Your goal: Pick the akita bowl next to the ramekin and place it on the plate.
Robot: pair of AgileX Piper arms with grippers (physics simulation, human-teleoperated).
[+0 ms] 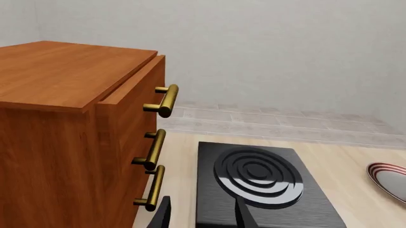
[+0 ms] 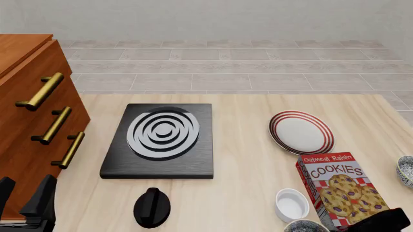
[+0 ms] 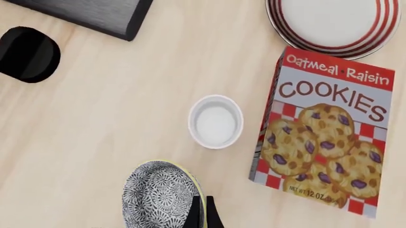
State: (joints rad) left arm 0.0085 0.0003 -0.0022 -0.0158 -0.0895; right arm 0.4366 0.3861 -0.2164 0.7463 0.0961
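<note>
The akita bowl [image 3: 159, 195], white with a dense dark speckled pattern, sits just beside the plain white ramekin [image 3: 216, 121]; the front view shows the akita bowl [image 2: 304, 226] at the bottom edge, below the ramekin [image 2: 291, 204]. My right gripper [image 3: 204, 216] has its two dark fingers close together on the bowl's rim, one inside and one outside. The red-ringed plate [image 2: 301, 132] lies farther back, beyond the cookie box; it also shows as the plate [image 3: 336, 23]. My left gripper [image 2: 26, 195] hangs open and holds nothing by the cabinet, far from the bowl.
An Oatmeal Raisin cookie box [image 2: 335, 191] lies flat right of the ramekin, in front of the plate. A second patterned bowl [image 2: 406, 170] sits at the right edge. A black stove [image 2: 160, 140] with its knob [image 2: 152, 208] is centre-left. A wooden drawer cabinet [image 2: 32, 106] stands on the left.
</note>
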